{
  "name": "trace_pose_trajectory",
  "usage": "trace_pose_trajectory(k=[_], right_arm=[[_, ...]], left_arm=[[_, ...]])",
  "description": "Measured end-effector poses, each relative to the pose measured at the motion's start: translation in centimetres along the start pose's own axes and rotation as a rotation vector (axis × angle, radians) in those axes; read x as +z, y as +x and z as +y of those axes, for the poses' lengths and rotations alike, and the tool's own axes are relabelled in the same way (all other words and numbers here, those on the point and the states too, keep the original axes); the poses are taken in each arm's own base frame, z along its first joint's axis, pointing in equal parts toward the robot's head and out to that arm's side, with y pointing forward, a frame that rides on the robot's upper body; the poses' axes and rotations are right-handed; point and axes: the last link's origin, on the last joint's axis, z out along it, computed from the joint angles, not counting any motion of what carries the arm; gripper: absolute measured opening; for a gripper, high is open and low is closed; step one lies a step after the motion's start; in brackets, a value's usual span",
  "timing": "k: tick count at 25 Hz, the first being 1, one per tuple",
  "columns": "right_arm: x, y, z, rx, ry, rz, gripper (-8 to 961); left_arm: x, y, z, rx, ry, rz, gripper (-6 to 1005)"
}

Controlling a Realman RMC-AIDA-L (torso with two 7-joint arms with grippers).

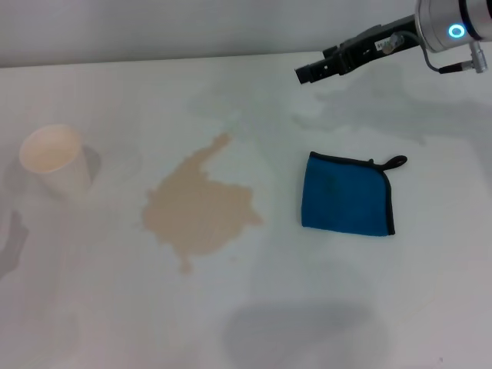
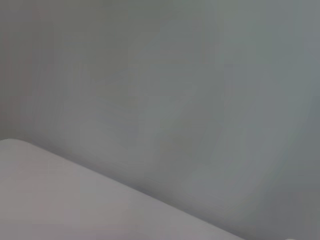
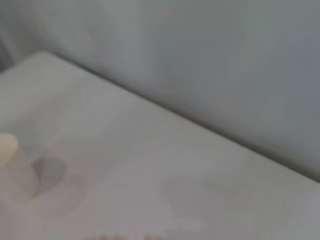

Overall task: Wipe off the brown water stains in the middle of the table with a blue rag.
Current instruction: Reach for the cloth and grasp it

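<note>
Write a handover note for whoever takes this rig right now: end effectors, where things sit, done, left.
Right end effector: raised over the far side of the table, beyond the blue rag, holding nothing.
Left end effector: not in view.
Blue rag: lying folded and flat, right of the brown water stains, apart from them.
Paper cup: upright, left of the stains.
Done: nothing; stains unwiped.
Left: pick up the rag, wipe the stains.

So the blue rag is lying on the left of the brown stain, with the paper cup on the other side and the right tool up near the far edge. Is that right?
Not quite. In the head view the blue rag lies to the right of the brown stain, not the left, and apart from it. The paper cup is on the other side, and the right tool is up near the far edge.
</note>
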Motion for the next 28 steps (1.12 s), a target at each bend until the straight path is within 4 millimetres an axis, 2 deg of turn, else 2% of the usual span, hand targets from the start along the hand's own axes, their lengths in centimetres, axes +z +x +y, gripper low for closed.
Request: trace_pose_trajectory(k=[7,11,19,28], right_arm=[[-0.3,-0.8,0.0,-0.023,0.013,0.057,794],[-0.4,0.3,-0.2,-0.028,0.031,0.17,794],[-0.3,2.3,1.8,-0.095,-0.03,0.363,794],[0.7,3.4,3.6,-0.214,0.023,0.535,794]], left_arm=[[-0.2,0.0,-0.1,0.0,0.005,-0.001,887],[-0.3,0.0,-0.2,-0.001,0.007,0.0,887],[-0.3,0.0,-0.2,-0.002,0.008,0.004,887],[0.0,0.2,0.0,-0.001,-0.003,0.013,888]])
